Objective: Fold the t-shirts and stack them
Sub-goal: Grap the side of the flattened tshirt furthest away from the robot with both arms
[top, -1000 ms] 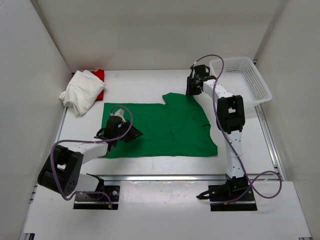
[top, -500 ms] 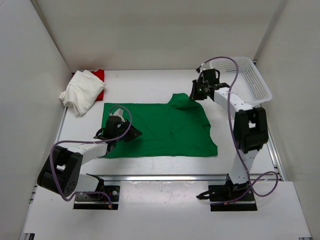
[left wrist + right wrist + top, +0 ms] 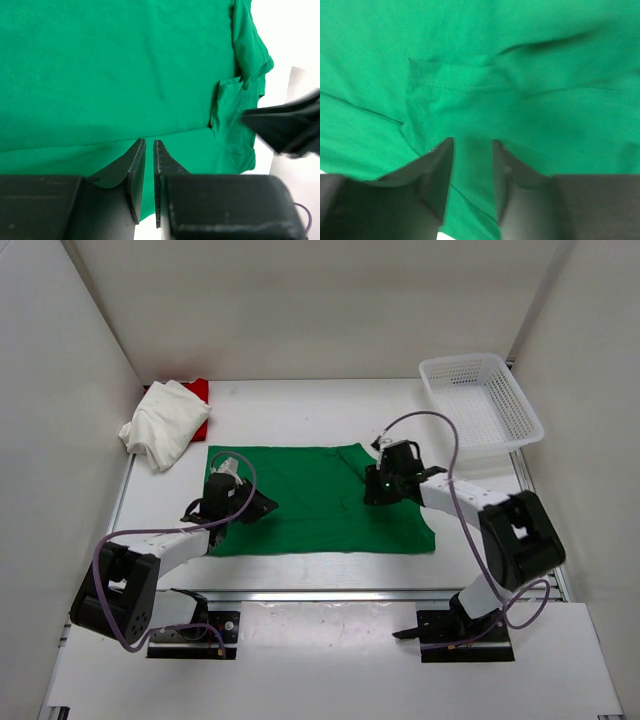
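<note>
The green t-shirt (image 3: 310, 500) lies spread flat in the middle of the table, its right sleeve folded inward. My left gripper (image 3: 238, 502) hovers a little above its left part, jaws shut to a hairline gap (image 3: 149, 145) with no cloth bunched between them. My right gripper (image 3: 383, 480) sits low over the shirt's right part, with the folded-in sleeve hem (image 3: 427, 80) just ahead of it. Its fingers stand a little apart (image 3: 472, 145) and flat green cloth shows through the gap. The white t-shirt (image 3: 165, 422) lies crumpled at the back left on top of the red t-shirt (image 3: 201, 390).
A white mesh basket (image 3: 480, 398) stands at the back right corner. White walls close in the table on the left, back and right. Bare table shows behind the green shirt and to its right.
My right gripper has swung from the back right, near the basket, forward onto the shirt. It brought the right sleeve over onto the shirt's body. My left gripper has barely shifted.
</note>
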